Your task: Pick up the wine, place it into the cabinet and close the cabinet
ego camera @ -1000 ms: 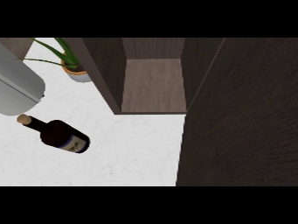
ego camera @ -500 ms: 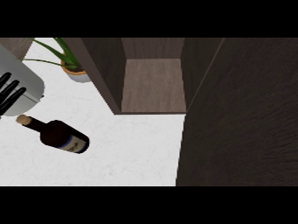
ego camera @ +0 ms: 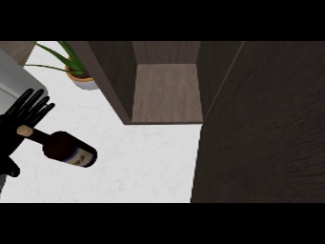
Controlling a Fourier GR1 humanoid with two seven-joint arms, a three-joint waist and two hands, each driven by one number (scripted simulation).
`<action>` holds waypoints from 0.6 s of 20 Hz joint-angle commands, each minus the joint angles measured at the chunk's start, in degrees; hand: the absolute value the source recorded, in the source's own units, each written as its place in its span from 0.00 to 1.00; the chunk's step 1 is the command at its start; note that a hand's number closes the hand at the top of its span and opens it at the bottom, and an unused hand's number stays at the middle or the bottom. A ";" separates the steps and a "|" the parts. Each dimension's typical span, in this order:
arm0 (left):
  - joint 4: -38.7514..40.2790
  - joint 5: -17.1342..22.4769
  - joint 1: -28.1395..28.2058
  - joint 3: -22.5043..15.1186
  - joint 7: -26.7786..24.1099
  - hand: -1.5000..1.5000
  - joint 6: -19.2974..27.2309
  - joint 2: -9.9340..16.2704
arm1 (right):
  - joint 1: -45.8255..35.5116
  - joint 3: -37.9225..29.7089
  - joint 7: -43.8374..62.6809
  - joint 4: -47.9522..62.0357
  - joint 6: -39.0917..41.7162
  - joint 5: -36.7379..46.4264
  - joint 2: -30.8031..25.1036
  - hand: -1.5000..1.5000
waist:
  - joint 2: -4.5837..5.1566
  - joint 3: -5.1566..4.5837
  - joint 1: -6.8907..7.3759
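Head view, near edge first: left hand (ego camera: pixel 14 131) now well into frame beside the wine (ego camera: pixel 65 149), fingers straight and spread, nothing yet grasped; thumb hanging low on the hand's near side. Half a second back only the fingertips in frame at the view's left edge; a second back no hand at all, just a grey appliance above the bottle. Wine unmoved throughout, standing upright on the white counter (ego camera: pixel 144 162), cork end by the palm, and seemingly touching or overlapping it, though contact cannot be confirmed. Judged as the reach closing on the neck, pick-up not begun. Beyond the wine, the cabinet (ego camera: pixel 166 93) standing open, shelf bare, its dark door (ego camera: pixel 277 124) swung toward the viewer at right. Farther left of the cabinet, a potted plant (ego camera: pixel 77 71). Right hand not seen.
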 commanded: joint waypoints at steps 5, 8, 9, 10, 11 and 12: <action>13.81 -14.37 -1.03 -1.03 -17.61 0.00 -5.37 0.48 | 1.49 -3.53 0.06 -3.64 1.84 -5.14 -0.79 0.00 | 0.07 -0.01 -0.08; 16.53 -19.92 -1.68 -3.67 -22.82 0.00 -2.69 -2.06 | 0.34 -2.89 -0.38 -1.69 1.49 -4.22 -0.13 0.00 | 0.21 -0.07 -0.38; 17.59 -19.96 -2.69 -3.69 -23.27 0.00 -3.27 -0.93 | -1.65 -1.83 4.73 -5.17 -0.42 -3.19 -0.26 0.00 | 0.14 -0.10 -0.43; 18.34 -18.72 -2.18 -3.24 -22.91 0.00 -3.64 -0.89 | 1.14 2.57 4.08 -7.26 -1.26 0.36 1.60 0.00 | 0.02 -0.08 -0.37; 15.17 -19.92 2.37 -4.60 -25.50 0.00 -5.06 -1.77 | -1.61 -0.91 3.54 -5.23 -1.07 -1.78 0.64 0.00 | -0.03 -0.06 0.14; 20.74 -21.39 -3.73 -4.57 -25.85 0.00 -3.53 -0.75 | 1.37 1.11 -2.15 -1.13 1.03 -0.12 1.55 0.00 | 0.21 -0.07 -0.47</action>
